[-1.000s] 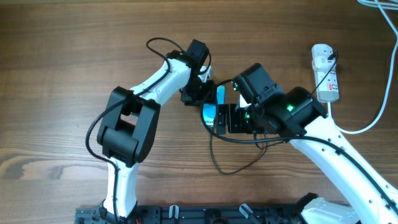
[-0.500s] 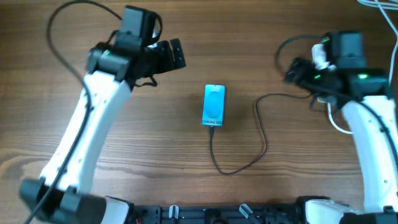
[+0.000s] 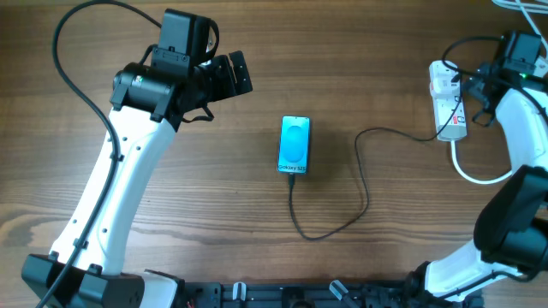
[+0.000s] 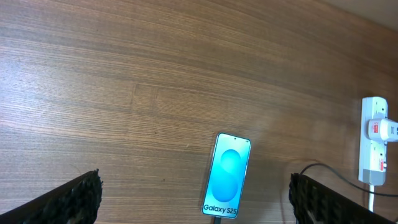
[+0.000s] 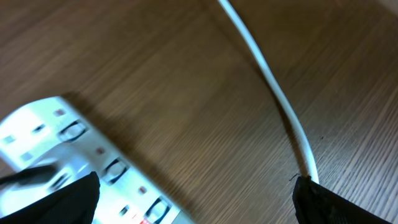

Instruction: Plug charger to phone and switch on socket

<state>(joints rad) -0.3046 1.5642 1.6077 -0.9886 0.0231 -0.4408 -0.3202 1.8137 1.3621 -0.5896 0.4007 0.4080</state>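
**Overhead view.** The socket (image 3: 448, 104), at 2 o'clock from the phone (image 3: 294, 145), looks like a light, rigid plastic strip that may skid. Its switch is better pressed straight down than gripped. The limp charger (image 3: 366, 184) reaches the phone's 6 o'clock edge. The right gripper (image 3: 473, 90) hovers just beside the strip, spread and empty. The left gripper (image 3: 229, 77), at 10 o'clock, is likewise spread and empty.

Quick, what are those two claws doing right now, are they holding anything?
Left gripper: open, holding nothing.
Right gripper: open, holding nothing, over the power strip.

The left arm (image 3: 111, 205) and right arm (image 3: 524, 128) are glossy white links joined by bulky black housings (image 3: 150, 81), trailing thin black cables (image 3: 56, 43)
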